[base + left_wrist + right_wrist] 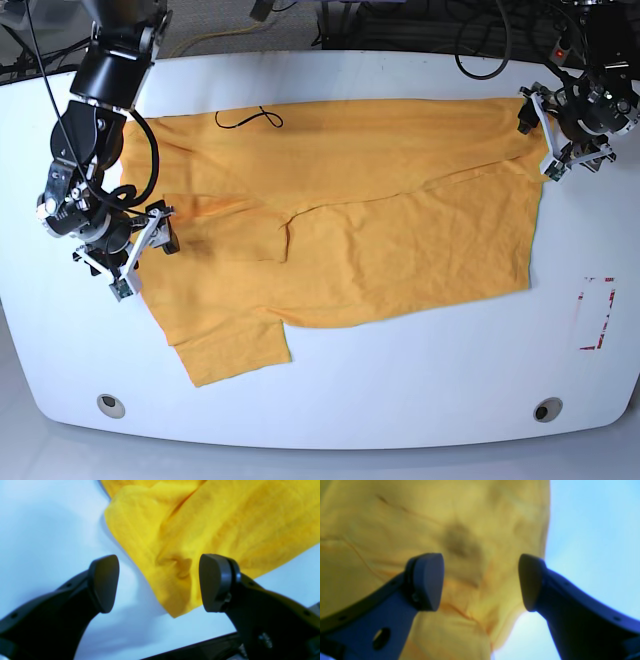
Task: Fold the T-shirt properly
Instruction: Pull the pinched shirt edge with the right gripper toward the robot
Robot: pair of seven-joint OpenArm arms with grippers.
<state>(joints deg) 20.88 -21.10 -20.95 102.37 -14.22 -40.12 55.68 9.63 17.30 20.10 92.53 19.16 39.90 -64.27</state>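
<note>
T-shirt (340, 240) lies spread across the middle of the white desk (400, 390). Left end effector (560, 135), jaws apart, sits at its upper-right corner; right end effector (140, 245), jaws apart, over its left edge.

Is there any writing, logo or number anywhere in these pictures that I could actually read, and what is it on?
T-shirt: a bit of black cursive line shows at its far edge, too little of it to read as a word.
Table: a red-and-white rectangular marking near one edge, too small to tell whether it holds text.
Both wrist views: only plain cloth, table and the two hands, no writing.
</note>
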